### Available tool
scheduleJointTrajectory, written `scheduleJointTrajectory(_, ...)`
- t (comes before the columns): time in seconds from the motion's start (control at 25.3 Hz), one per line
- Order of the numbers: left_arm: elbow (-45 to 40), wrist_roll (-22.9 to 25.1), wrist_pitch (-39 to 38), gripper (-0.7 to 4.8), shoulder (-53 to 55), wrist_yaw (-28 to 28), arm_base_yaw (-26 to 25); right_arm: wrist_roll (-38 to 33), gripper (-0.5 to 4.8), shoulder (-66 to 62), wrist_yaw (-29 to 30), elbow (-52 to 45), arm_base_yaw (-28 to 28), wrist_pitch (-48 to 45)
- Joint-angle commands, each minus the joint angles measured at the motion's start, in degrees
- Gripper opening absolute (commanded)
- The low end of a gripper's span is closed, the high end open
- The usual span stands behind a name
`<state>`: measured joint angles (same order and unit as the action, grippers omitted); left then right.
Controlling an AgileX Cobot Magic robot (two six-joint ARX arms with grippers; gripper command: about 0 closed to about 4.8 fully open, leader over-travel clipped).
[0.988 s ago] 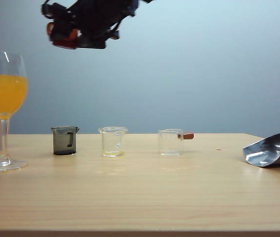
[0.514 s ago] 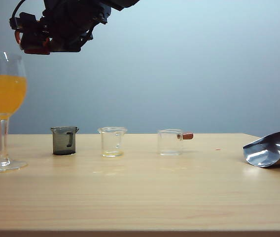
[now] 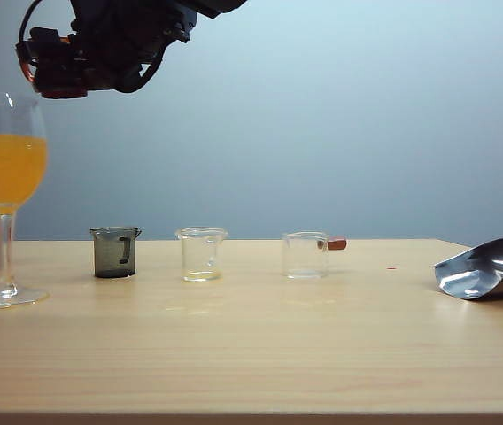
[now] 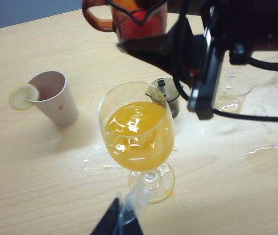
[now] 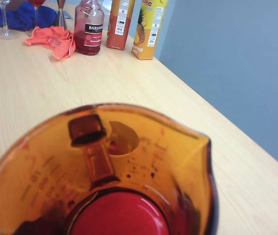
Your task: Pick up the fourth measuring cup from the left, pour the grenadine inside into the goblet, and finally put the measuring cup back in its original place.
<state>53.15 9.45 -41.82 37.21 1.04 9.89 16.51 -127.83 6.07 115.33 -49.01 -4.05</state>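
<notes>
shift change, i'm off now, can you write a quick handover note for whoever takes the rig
Right gripper: shut on the amber measuring cup, up in the air above the goblet.
Left gripper: apart from the glass, holding nothing; open or shut unclear.
Grenadine is in the cup, unpoured. Goblet holds only orange juice, at the table's left end.
Done: cup picked up and carried over.
Left: tip it into the goblet, then return it to the free spot right of the brown-handled clear cup.

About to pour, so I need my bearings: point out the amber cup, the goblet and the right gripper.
amber cup (image 5: 144,161): right wrist view, inner wall above the grenadine.
goblet (image 4: 138,134): left wrist view, bowl holding orange juice.
right gripper (image 4: 151,49): left wrist view, dark finger below the cup, above the goblet.
</notes>
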Motion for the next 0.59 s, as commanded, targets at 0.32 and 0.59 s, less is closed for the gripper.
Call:
scheduleJointTrajectory(0.32,0.2,-0.5,0.1,-0.05,-0.2,0.5,0.1,12.2,1.98,0.4,-0.1,0.4,-1.1,-2.3)
scheduleJointTrajectory(0.59,0.2,-2.4,0.3,-0.05,-0.1,4.3,3.2,17.3,1.98,0.4,0.0,0.4,-1.1,-5.3)
